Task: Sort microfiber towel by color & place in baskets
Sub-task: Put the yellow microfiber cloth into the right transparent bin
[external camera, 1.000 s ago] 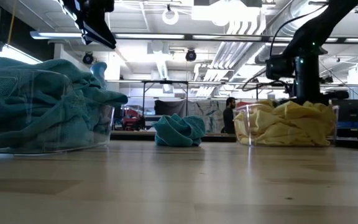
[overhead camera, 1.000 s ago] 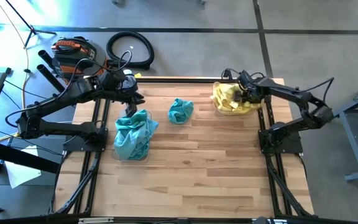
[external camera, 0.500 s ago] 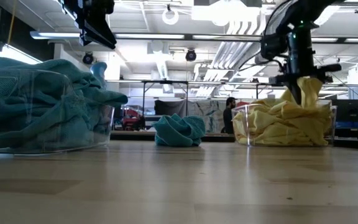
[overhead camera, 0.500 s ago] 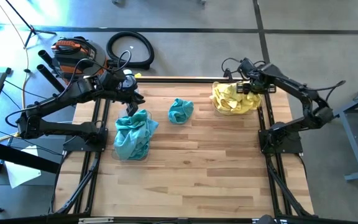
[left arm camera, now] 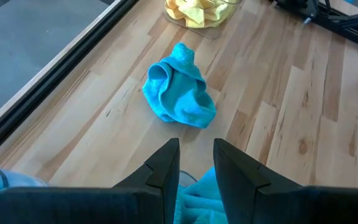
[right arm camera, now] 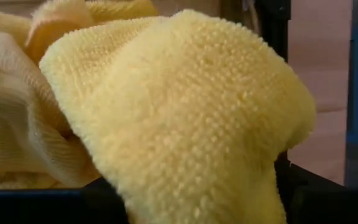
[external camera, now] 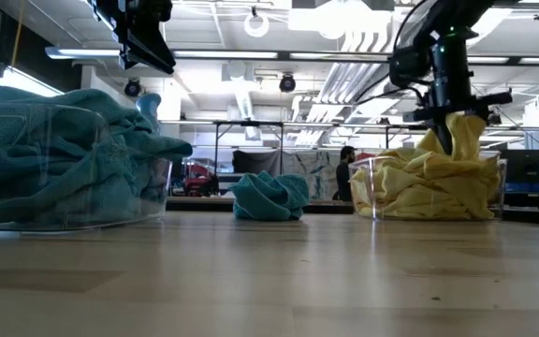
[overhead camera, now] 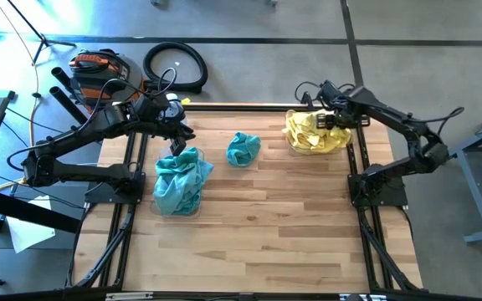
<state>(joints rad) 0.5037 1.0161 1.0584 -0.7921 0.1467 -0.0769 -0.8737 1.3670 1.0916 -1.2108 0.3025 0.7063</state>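
Fingers on your right gripper (external camera: 454, 140) hang just above the yellow pile (overhead camera: 315, 132), with a peak of yellow towel (right arm camera: 185, 118) bunched between them and draped over their tips; whether they grip it or it only clings there, you cannot tell. That pile fills the far-right basket (external camera: 368, 192) and heaps over its rim. Your left gripper (left arm camera: 196, 163) stands part open with nothing between its pads, poised over the teal pile (overhead camera: 179, 182) in the left basket (external camera: 82, 220), which is also overfull. The one loose towel (overhead camera: 243, 148) lies on the table (overhead camera: 291, 226) ahead of the left fingers and slightly to one side, clear of both baskets. It is teal, crumpled into a rounded lump with one fold standing up, its long axis running roughly away from the fingers. Your left arm looks the nearer one, and the teal pile sits right beneath it, so the reach falls to that side.
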